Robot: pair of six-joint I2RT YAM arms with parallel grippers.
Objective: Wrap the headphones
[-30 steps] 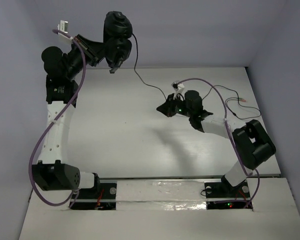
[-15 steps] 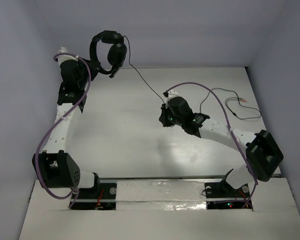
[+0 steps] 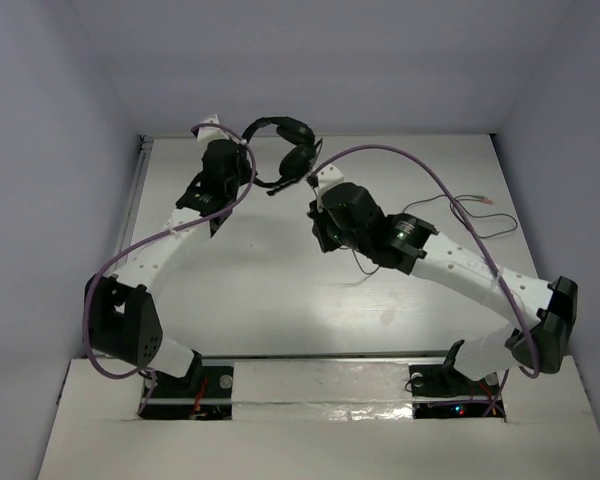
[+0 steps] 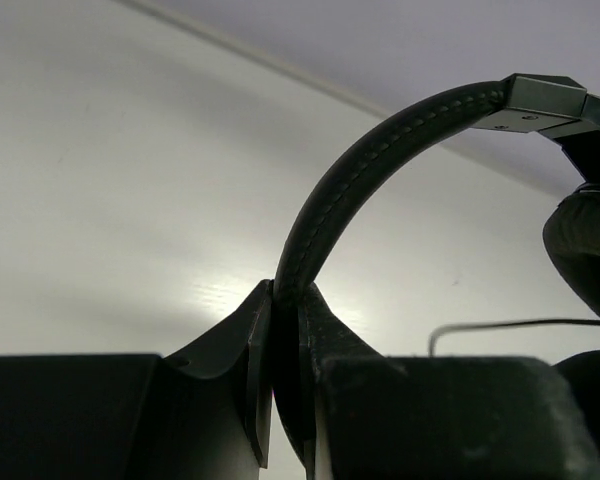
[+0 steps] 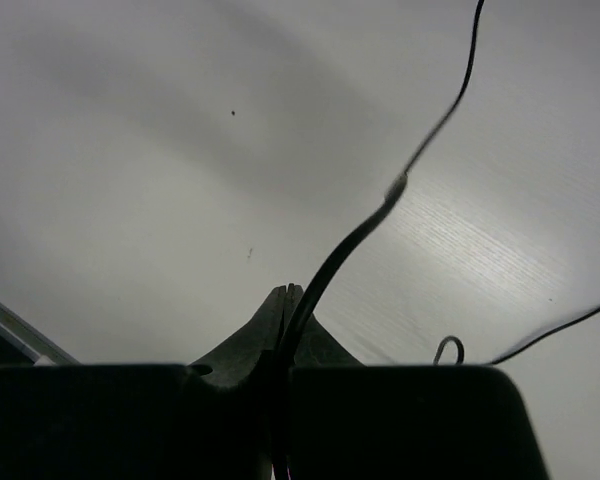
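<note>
Fingers point(image 4: 250, 345) of left gripper point(image 4: 286, 297): clamped on the headband point(image 4: 380, 150) of the headphones point(image 3: 285, 150), held off the table point(image 3: 230, 290) near its far edge.
Right gripper point(image 5: 288, 300): pinched on the thin cable point(image 5: 352, 240).
Risk: a taut cable may tug the headband loose, or slip through the pinch.
Nearby: purple robot cable point(image 3: 380, 150) arching beside the earcups, likely to tangle; the slack cable tail trails across the table's right side.

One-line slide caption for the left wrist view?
Left gripper clamps the headphones by the headband, above the white table.
</note>
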